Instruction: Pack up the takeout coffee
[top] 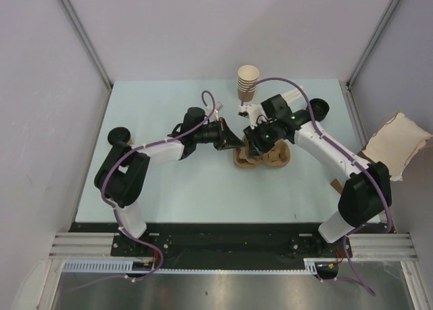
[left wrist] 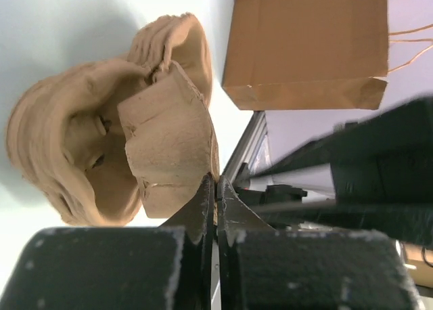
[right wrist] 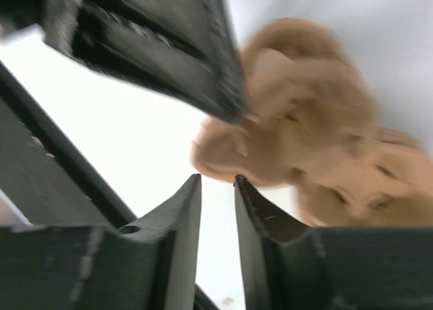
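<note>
Packing looks hardly started: the takeout coffee shows in no view, so its place cannot be told, and the one paper bag (top: 399, 144) sits well off to the right. Both arms crowd the one pulp tray (top: 277, 158). The left gripper (left wrist: 215, 188) is shut on a thin brown edge; whether it pinches the tray's rim or something else is unclear. The right gripper (right wrist: 218, 195) is slightly parted and empty. One stack of lidless cups (top: 247, 83) stands behind.

Pale grey walls (top: 203, 26) enclose a light blue table (top: 169, 188) — evenly lit.
</note>
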`<state>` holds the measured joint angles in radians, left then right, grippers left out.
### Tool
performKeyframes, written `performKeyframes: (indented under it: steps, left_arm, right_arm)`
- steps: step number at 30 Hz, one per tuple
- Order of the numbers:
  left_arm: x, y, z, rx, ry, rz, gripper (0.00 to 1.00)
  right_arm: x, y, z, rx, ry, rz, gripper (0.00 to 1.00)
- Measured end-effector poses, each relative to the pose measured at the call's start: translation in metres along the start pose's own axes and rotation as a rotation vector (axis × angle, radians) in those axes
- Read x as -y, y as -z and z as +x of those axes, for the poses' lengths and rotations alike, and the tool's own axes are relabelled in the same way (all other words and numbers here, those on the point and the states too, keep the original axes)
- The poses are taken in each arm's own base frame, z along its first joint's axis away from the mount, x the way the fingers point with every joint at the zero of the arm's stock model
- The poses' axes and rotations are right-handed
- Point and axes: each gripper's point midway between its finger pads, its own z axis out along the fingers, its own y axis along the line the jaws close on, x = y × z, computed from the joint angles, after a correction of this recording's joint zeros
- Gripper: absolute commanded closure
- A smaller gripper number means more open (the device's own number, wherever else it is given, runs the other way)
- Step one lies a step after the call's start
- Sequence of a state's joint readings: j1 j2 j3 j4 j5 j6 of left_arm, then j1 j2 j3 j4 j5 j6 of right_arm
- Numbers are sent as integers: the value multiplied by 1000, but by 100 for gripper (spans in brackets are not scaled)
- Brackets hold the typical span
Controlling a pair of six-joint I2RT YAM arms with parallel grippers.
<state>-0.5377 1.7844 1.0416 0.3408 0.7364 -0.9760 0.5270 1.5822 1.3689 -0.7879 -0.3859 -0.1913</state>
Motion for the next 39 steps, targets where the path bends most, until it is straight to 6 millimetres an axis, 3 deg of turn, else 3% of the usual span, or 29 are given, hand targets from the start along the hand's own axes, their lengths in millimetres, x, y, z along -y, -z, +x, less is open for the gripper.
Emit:
performKeyframes:
  steps: [3, 7, 11, 21, 34, 39]
  left_arm:
    - [2, -1, -1, -2, 12, 20, 100]
    - [4, 0, -3, -4, 33, 39, 100]
    - [6, 0, -3, -4, 45, 56, 100]
    - [14, 1, -6, -3, 77, 90, 100]
    - [20, 4, -8, 0, 97, 125, 100]
    - [21, 5, -8, 1, 95, 128, 100]
  right_arm:
    - [19, 17, 3, 21, 37, 37, 60]
    - [51, 42, 5, 52, 89, 116, 60]
    - [69, 45, 14, 41, 123, 144, 59]
    - [66, 10, 55, -70, 151, 87, 54]
    - [68, -2, 66, -78, 173, 81, 59]
    - [71, -7, 67, -79, 169, 82, 73]
